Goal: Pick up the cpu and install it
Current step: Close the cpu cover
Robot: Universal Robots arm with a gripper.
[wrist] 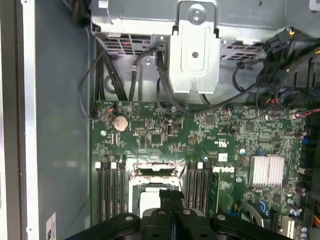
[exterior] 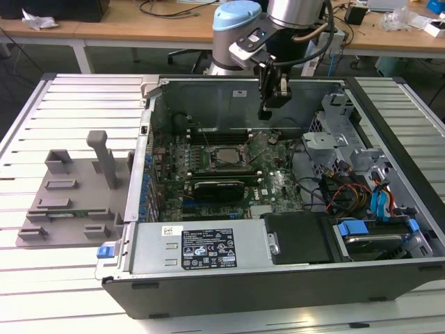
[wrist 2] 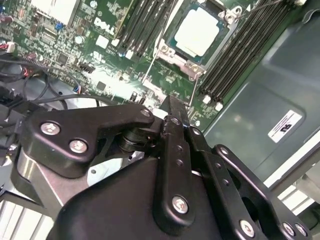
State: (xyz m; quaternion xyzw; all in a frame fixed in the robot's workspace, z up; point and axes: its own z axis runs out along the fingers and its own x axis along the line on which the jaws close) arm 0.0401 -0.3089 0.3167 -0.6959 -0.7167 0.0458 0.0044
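Claw (wrist: 172, 194) pinched closed, holding nothing. The cpu (wrist 2: 197, 31) lies in the socket (wrist 2: 168, 52) below it; if skewed, pressing could damage it.

I see the cpu (wrist 2: 197, 31) as a small flat square with a pale silvery lid. It lies level, lid up, seated in the metal socket frame (wrist 2: 169, 51) on the green board (wrist 2: 107, 75), between two banks of dark slots (wrist 2: 240, 47).

Open computer case (exterior: 243, 296) lying on a white slatted table (exterior: 55, 292), green motherboard (exterior: 278, 184) inside. Grey fixture tray (exterior: 69, 202) with upright post (exterior: 104, 156) just beside, at the exterior view's left. Wooden desks (exterior: 139, 31) behind.
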